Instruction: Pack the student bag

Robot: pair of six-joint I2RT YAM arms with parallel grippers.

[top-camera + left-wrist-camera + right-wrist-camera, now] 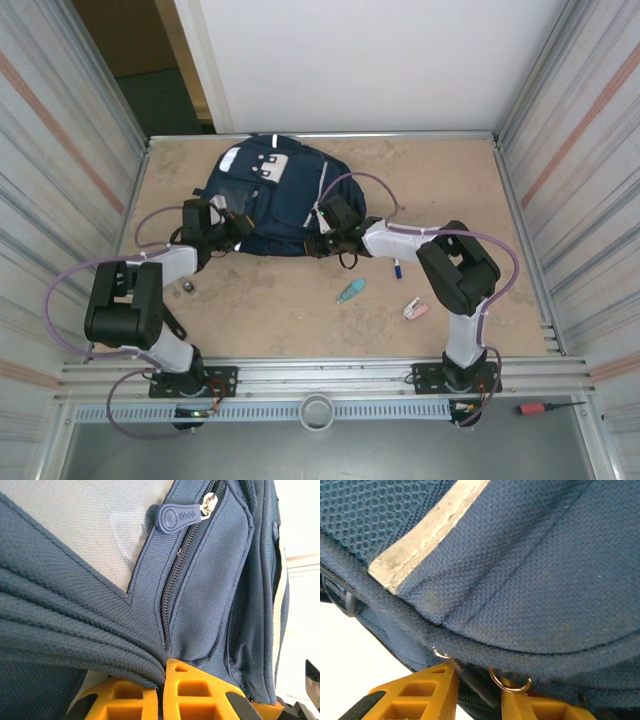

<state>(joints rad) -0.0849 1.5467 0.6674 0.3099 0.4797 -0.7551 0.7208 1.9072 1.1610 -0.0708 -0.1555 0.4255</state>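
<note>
The student bag, a big navy backpack with white patches, lies at the back middle of the table. At its left lower edge my left gripper is shut on a fold of its fabric. In the left wrist view the orange fingers pinch the folded navy cloth beside a zip with a blue rubber pull. My right gripper sits at the bag's right lower edge. Its jaws stand apart there, with a dark zip tab and a metal ring in the gap below a welted seam.
On the table in front of the bag lie a teal item, a pink and white item, a blue pen and a small dark object. Striped curtains close in both sides. A red screwdriver lies beyond the front rail.
</note>
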